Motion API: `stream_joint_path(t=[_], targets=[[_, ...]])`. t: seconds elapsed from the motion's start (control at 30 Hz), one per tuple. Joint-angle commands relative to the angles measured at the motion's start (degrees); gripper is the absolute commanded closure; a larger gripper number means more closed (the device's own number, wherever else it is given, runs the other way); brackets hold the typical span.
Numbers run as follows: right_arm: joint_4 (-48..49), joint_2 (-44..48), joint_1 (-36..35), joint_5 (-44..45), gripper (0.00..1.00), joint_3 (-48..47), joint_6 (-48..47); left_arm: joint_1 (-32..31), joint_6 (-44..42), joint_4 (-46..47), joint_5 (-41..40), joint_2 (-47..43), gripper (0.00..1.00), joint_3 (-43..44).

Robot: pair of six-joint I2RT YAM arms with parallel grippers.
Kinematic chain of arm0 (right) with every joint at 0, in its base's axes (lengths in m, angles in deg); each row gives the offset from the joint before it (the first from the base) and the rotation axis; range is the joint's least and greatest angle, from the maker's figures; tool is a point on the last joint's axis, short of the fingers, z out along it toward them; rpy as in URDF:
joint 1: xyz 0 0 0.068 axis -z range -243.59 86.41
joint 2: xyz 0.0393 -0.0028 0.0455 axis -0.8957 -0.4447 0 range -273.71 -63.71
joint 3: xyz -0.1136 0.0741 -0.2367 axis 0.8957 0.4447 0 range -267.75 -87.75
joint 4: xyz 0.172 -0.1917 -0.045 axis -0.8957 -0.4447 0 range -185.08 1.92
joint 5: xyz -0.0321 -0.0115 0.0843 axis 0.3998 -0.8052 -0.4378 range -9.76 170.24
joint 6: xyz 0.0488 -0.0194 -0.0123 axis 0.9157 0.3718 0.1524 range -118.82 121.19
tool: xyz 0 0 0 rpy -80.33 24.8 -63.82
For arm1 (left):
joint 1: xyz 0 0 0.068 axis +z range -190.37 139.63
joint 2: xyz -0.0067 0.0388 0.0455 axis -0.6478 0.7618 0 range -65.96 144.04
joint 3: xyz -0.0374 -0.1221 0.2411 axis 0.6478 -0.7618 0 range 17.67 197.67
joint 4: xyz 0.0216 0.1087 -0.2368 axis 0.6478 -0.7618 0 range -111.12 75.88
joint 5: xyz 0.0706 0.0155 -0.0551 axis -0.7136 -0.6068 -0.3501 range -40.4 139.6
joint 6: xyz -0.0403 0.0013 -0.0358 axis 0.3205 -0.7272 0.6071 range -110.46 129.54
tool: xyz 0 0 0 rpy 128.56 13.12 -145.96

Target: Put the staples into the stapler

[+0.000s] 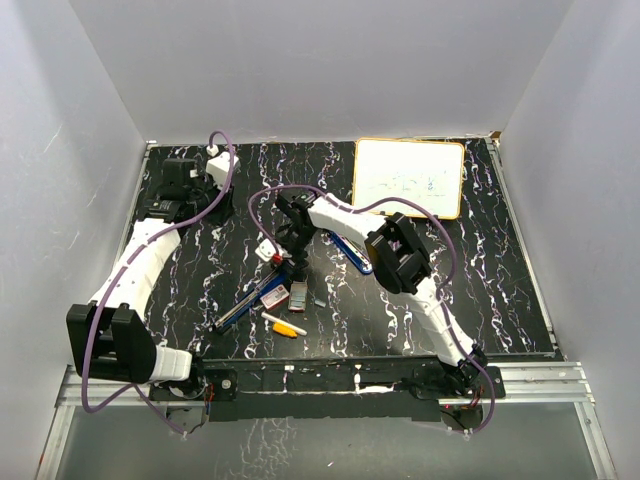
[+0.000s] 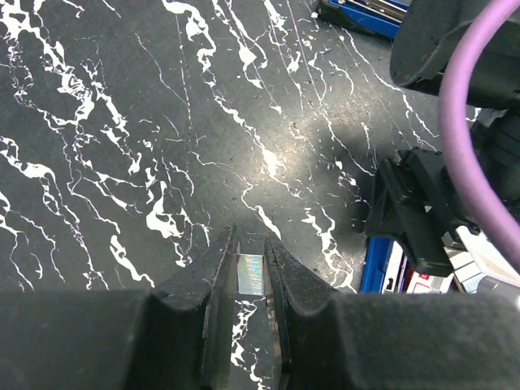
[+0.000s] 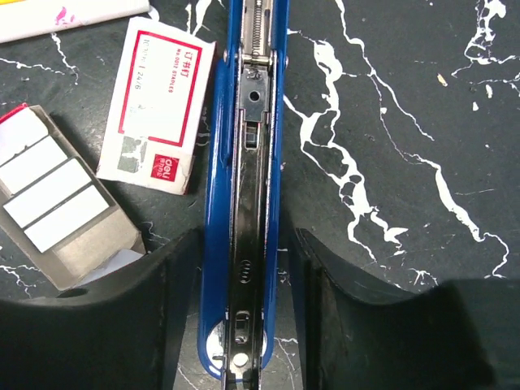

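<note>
A blue stapler [image 3: 244,162] lies opened on the black marbled table, its metal staple channel facing up. My right gripper [image 3: 244,309] is open and straddles the stapler's end, one finger on each side. In the top view that gripper [image 1: 297,265] hangs over the stapler [image 1: 250,300]. Right of the stapler lie the red-and-white staples box [image 3: 158,106] and a grey tray of staple strips [image 3: 61,199]. My left gripper [image 2: 250,240] is shut on a short silvery staple strip [image 2: 250,275] and sits at the back left of the table [image 1: 190,195], away from the stapler.
A white board with a yellow rim [image 1: 408,178] lies at the back right. Another blue object [image 1: 350,250] sits under the right arm. A yellow-and-white marker [image 1: 285,325] lies near the front edge. Grey walls close in the table on three sides.
</note>
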Motion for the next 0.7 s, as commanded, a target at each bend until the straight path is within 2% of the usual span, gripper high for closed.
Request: stream_joint_path(t=[0.0, 0.17, 0.37, 0.53, 0.67], targets=[[0.31, -2.64, -0.81, 1.3, 0.46, -1.22, 3.43, 0.0, -0.08, 0.81, 3.06, -0.54, 1.0, 0.06], [6.7, 1.73, 0.07, -0.9, 0.35, 0.64, 10.76, 0.0, -1.5, 1.37, 4.13, -0.72, 1.0, -0.3], [11.63, 8.72, 4.09, -4.13, 0.32, 4.56, 19.22, -1.63, -1.89, 1.85, 5.97, -0.39, 1.0, 0.66], [15.38, 17.41, 8.98, -5.62, 0.32, 11.85, 27.18, -8.93, 0.04, 3.01, 0.69, -0.13, 1.0, -0.43], [20.54, 26.53, 13.46, -3.1, 0.32, 20.24, 35.13, -14.44, 3.78, 4.32, -5.16, 0.17, 1.0, -1.85]])
